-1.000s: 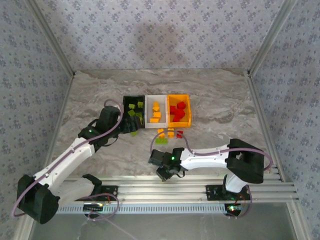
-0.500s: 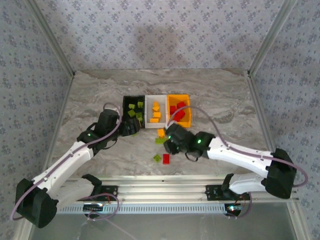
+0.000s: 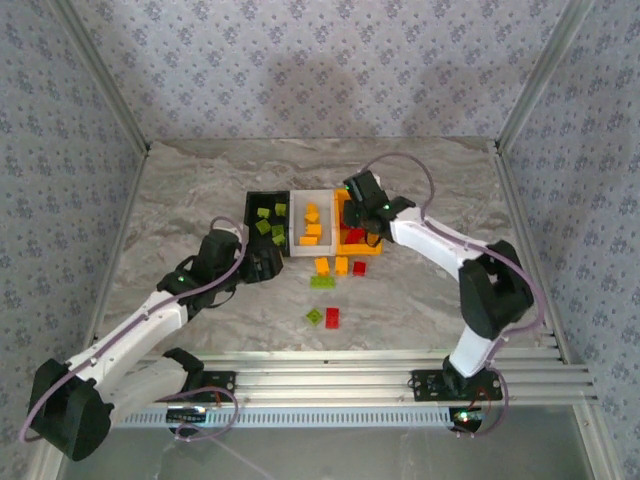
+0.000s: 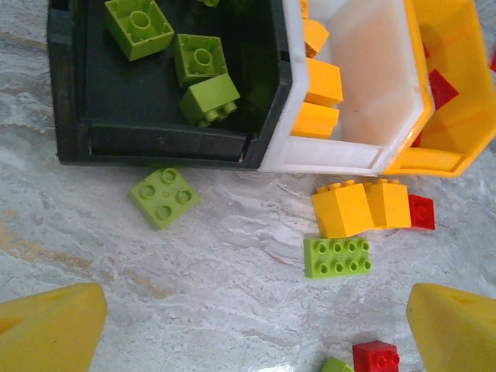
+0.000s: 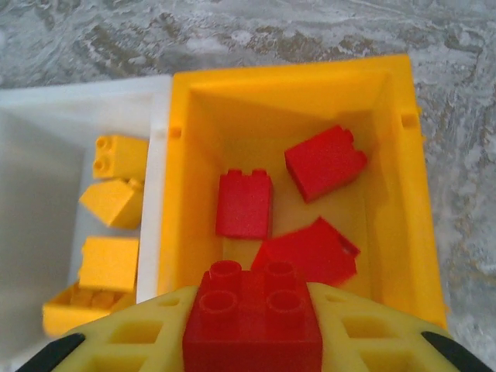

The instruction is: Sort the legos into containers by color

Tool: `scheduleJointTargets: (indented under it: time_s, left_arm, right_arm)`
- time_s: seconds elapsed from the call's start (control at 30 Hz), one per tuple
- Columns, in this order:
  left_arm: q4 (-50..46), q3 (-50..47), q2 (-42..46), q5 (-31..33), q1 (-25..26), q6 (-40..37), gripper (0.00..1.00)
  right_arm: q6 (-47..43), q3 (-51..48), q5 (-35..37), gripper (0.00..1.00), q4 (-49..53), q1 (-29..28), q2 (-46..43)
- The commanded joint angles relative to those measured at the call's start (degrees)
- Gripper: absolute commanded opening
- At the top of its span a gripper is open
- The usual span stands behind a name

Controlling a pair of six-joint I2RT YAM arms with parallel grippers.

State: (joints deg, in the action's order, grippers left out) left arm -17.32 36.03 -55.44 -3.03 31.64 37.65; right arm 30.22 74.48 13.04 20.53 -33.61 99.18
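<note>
Right gripper: clenched on a held red brick, studs up, poised over the orange bin, itself flush against the right side of the white bin. Inside that orange bin, just past the white bin's right wall: three more red bricks, lying loose and tilted. Inside the white bin: several orange-yellow bricks. Left gripper: released, yellow fingers spread wide, hovering over the marble table on the near side of the black bin. Black bin: flush against the white bin's left side, lime green bricks in it. Loose on the table in front of the white bin: a green square brick off to the left, before the black bin; two loose orange-yellow bricks side by side just in front; a small red brick just off their right end; a longer green brick just nearer than those; nearer still, a loose red brick beside a partly cropped green brick.
</note>
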Motion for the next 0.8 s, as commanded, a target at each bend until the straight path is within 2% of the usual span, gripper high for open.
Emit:
scheduleJointTargets:
  time_s: [0.0, 0.13, 0.23, 0.4, 0.57, 0.77]
  left_arm:
    - [2.54, 0.62, 0.07, -1.93, 0.60, -0.14, 0.99]
    - [3.24, 0.93, -1.45, -3.21, 1.39, -0.98, 0.99]
    - [4.08, 0.73, -2.70, -4.34, 1.80, -1.22, 0.99]
    - [4.74, 0.66, -4.19, -5.08, 2.95, -1.45, 1.00]
    - [4.93, 1.12, -4.43, -5.15, 4.19, -2.29, 0.99]
    - [3.90, 1.43, -4.20, -4.75, 4.74, -3.02, 0.99]
  right_arm:
    - [1.08, 5.70, 3.16, 0.36, 0.18, 0.47, 2.79]
    - [3.38, 10.17, 3.94, 0.40, 3.09, 1.83, 7.61]
    - [4.82, 12.54, 1.58, 0.43, 3.27, 3.05, 10.35]
    - [5.38, 14.20, 1.23, 0.48, 2.63, 3.13, 11.36]
    - [3.34, 11.18, 1.20, 0.73, -1.35, 1.82, 5.07]
    - [1.95, -0.30, 2.77, 0.81, -4.77, -2.56, -8.50]
